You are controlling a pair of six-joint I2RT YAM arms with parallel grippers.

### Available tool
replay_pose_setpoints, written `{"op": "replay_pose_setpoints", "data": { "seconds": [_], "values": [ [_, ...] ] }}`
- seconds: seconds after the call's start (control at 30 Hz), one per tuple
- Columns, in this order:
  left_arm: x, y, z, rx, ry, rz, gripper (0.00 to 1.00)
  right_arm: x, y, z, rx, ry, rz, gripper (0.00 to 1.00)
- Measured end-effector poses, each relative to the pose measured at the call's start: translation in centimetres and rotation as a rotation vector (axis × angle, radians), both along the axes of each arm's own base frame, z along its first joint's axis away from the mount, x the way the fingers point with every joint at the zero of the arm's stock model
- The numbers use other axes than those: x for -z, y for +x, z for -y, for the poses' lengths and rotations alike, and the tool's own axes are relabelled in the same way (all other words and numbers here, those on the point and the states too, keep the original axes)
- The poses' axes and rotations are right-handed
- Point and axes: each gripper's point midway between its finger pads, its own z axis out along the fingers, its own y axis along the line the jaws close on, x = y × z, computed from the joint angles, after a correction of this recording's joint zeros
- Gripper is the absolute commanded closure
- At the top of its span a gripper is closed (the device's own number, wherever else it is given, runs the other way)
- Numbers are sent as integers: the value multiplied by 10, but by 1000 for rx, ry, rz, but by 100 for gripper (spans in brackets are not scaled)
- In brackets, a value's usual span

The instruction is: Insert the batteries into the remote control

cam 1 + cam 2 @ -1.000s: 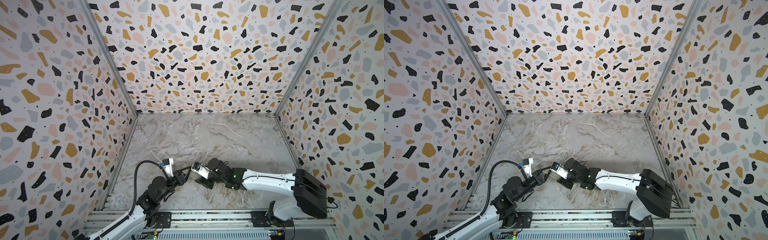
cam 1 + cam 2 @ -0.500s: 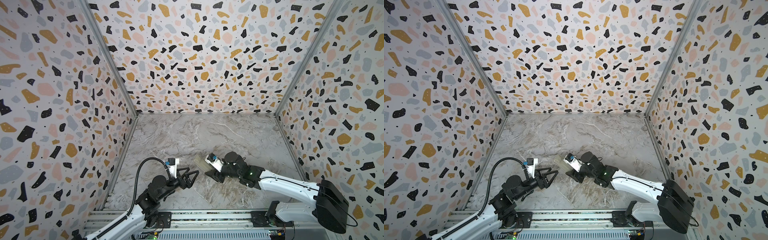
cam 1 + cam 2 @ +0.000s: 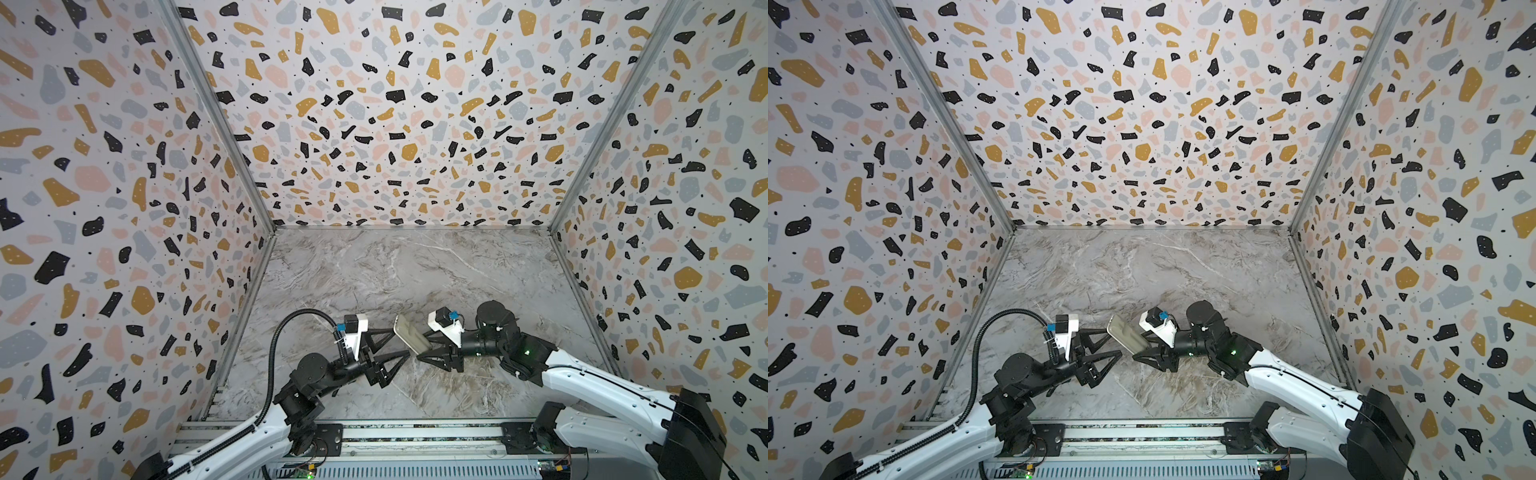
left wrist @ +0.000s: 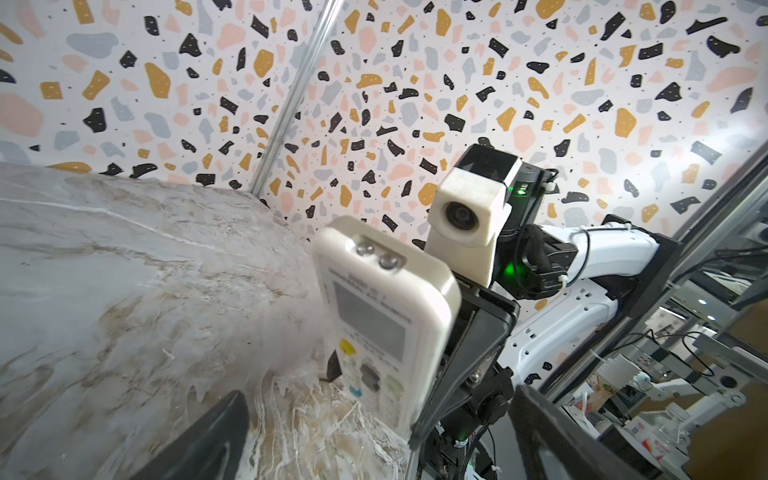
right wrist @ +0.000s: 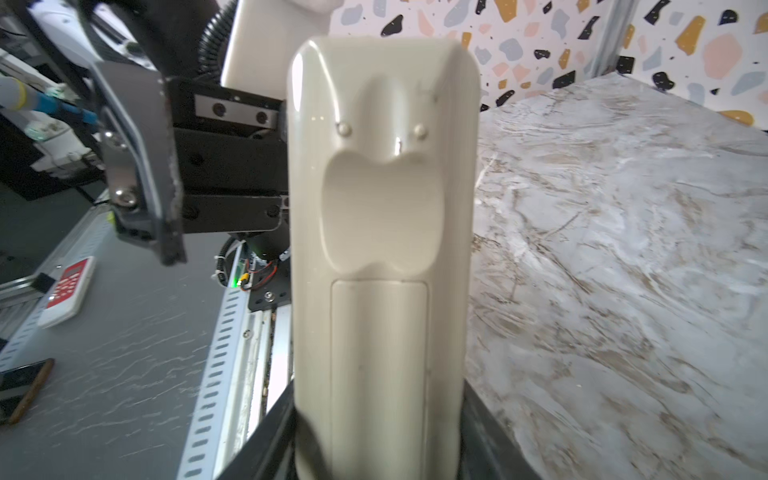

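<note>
The left claw (image 3: 401, 341) is gaping fully wide, holding nothing, its tips sitting just beside the remote (image 3: 411, 337). The right claw (image 3: 428, 347) is clamping that remote by one end, holding it tilted above the table (image 3: 415, 270). Showing: two claws, one remote.

The remote control (image 5: 380, 216) shows its cream back, battery cover (image 5: 380, 365) in place, that end clamped in the right gripper (image 5: 378, 451), the left gripper (image 5: 249, 199) just beside it, the marble table (image 5: 623, 249) on its other side.
</note>
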Motion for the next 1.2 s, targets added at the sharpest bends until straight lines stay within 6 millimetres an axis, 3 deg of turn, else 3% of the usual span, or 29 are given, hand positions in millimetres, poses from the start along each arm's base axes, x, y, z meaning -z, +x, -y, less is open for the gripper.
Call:
{"op": "replay_pose_setpoints", "data": {
  "seconds": [0.23, 0.47, 0.97, 1.07, 1.2],
  "values": [
    [-23, -13, 15, 81, -16, 71, 0, -7, -20, 1, -112, 61, -42, 99],
    [-30, -19, 22, 114, -15, 98, 11, -17, -37, 1, -214, 115, -53, 99],
    [-38, -29, 28, 166, -13, 150, 59, -22, -46, 2, -275, 149, -98, 98],
    [-36, -28, 29, 165, -7, 150, 67, -21, -45, 2, -276, 146, -103, 92],
    [-35, -27, 29, 161, -4, 146, 77, -20, -45, 2, -274, 142, -106, 71]
  ]
}}
